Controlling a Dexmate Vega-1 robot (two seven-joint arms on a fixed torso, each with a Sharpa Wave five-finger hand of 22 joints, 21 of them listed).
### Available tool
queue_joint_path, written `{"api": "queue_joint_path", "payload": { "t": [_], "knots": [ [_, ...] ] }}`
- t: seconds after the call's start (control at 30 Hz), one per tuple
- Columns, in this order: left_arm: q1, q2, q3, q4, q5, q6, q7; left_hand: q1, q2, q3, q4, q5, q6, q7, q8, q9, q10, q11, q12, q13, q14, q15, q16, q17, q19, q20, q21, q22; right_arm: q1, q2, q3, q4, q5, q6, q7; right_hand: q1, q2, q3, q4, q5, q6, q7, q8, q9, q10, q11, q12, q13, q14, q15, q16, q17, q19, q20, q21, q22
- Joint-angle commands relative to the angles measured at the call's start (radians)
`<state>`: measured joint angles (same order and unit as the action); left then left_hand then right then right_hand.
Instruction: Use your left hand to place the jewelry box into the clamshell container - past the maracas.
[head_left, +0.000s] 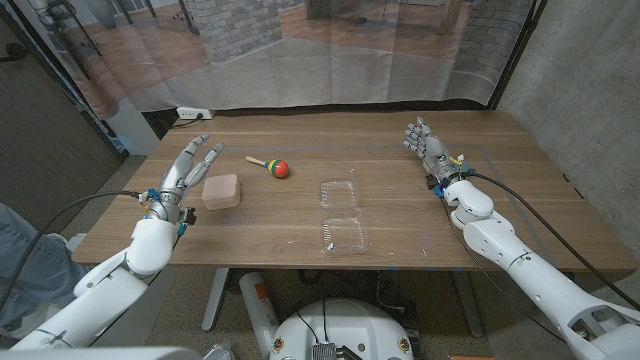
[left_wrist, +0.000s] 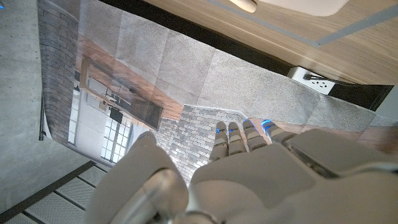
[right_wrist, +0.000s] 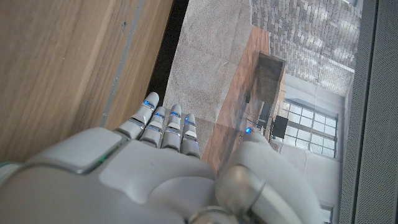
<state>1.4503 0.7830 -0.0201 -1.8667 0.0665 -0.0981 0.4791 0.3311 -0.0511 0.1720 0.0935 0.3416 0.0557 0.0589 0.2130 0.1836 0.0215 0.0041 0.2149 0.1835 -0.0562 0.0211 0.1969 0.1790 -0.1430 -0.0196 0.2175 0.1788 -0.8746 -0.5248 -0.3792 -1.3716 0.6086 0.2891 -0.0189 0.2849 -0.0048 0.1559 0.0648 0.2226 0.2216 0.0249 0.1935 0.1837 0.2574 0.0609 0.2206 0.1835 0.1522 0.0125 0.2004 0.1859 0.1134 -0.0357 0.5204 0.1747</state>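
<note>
**Left hand open beside the jewelry box, nothing grasped**

In the head view we see the left hand (head_left: 190, 168) at the left middle of the frame, raised at the end of its arm with fingers straight and spread, pointing toward the upper right. It holds nothing. In the left wrist view the same hand (left_wrist: 261, 168) shows its palm side with fingers (left_wrist: 239, 134) extended side by side.

The jewelry box (head_left: 221, 191), a tan, rounded square, lies on the wooden table (head_left: 420, 250) just to the right of that hand; the fingers do not touch it.

Further right and a little higher in the frame lies the maraca (head_left: 272, 165), its coloured ball toward the right and its wooden handle toward the upper left. Beyond it, near the centre of the frame, the clear clamshell container (head_left: 342, 217) lies opened out, its two halves one above the other.

The right hand (head_left: 428, 148) stands at the upper right, fingers extended and empty, well apart from the container. The right wrist view shows that hand (right_wrist: 143, 168) with straight fingers.

A white power strip (head_left: 192, 113) sits past the table's upper left corner.
</note>
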Motion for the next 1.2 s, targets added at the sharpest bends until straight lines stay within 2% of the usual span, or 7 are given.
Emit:
{"api": "queue_joint_path", "payload": {
  "t": [0.03,0.33,0.67,1.03,1.2],
  "knots": [
    [-0.041,0.021,0.028,0.009,0.046,0.064,0.002,0.013,0.001,0.001,-0.010,0.007,0.010,0.004,0.005,0.004,0.007,-0.004,0.005,0.004,0.005,0.001,0.002,0.003,0.002,-0.001,0.001,0.003,0.024,0.016,-0.010,0.032,-0.003,0.002,0.009,0.004,0.009,-0.001,-0.007,0.001,0.005,-0.003,0.003,0.005,0.008,0.003,0.000,0.004,0.007,-0.001,-0.001,0.004,0.014,-0.006,-0.004,0.001],
    [-0.062,0.044,0.062,-0.011,0.088,0.137,0.011,0.020,0.003,0.002,-0.013,0.010,0.014,0.002,0.006,0.004,0.009,-0.007,0.004,0.005,0.009,-0.001,0.002,0.003,0.005,0.000,0.000,0.003,0.032,0.019,-0.009,0.050,0.000,0.007,0.018,0.003,0.010,-0.001,-0.008,0.001,0.006,-0.003,0.003,0.005,0.009,0.003,0.000,0.004,0.008,-0.001,-0.001,0.004,0.016,-0.007,-0.008,0.002],
    [-0.046,0.097,0.067,-0.063,0.098,0.238,-0.024,0.041,0.007,0.006,-0.024,0.014,0.011,-0.004,0.002,0.005,0.003,-0.010,-0.001,0.005,0.005,0.004,-0.002,0.002,0.005,0.008,-0.003,0.002,0.053,0.029,-0.014,0.076,0.002,0.011,0.035,0.003,0.011,-0.002,-0.009,0.001,0.006,-0.004,0.003,0.005,0.010,0.002,0.000,0.004,0.007,-0.001,-0.002,0.004,0.016,-0.006,-0.012,0.002],
    [-0.024,0.131,0.067,-0.101,0.124,0.289,-0.023,0.084,0.010,0.015,-0.049,0.019,-0.012,-0.009,-0.007,0.005,-0.006,-0.007,-0.006,0.005,0.004,0.013,-0.005,0.002,0.011,0.029,-0.005,0.001,0.064,0.041,-0.020,0.094,0.002,0.016,0.041,0.003,0.011,-0.003,-0.010,0.001,0.005,-0.004,0.003,0.005,0.010,0.002,-0.001,0.004,0.008,0.000,-0.002,0.004,0.017,-0.005,-0.017,0.002],
    [-0.011,0.147,0.065,-0.114,0.135,0.315,-0.029,0.117,0.012,0.023,-0.068,0.023,-0.028,-0.013,-0.012,0.006,-0.008,-0.001,-0.008,0.006,0.005,0.019,-0.006,0.002,0.017,0.041,-0.006,0.000,0.063,0.041,-0.020,0.093,0.001,0.016,0.037,0.003,0.011,-0.004,-0.010,0.001,0.007,-0.004,0.003,0.005,0.011,0.004,-0.001,0.004,0.008,-0.001,-0.002,0.003,0.018,-0.004,-0.020,0.002]
  ]
}}
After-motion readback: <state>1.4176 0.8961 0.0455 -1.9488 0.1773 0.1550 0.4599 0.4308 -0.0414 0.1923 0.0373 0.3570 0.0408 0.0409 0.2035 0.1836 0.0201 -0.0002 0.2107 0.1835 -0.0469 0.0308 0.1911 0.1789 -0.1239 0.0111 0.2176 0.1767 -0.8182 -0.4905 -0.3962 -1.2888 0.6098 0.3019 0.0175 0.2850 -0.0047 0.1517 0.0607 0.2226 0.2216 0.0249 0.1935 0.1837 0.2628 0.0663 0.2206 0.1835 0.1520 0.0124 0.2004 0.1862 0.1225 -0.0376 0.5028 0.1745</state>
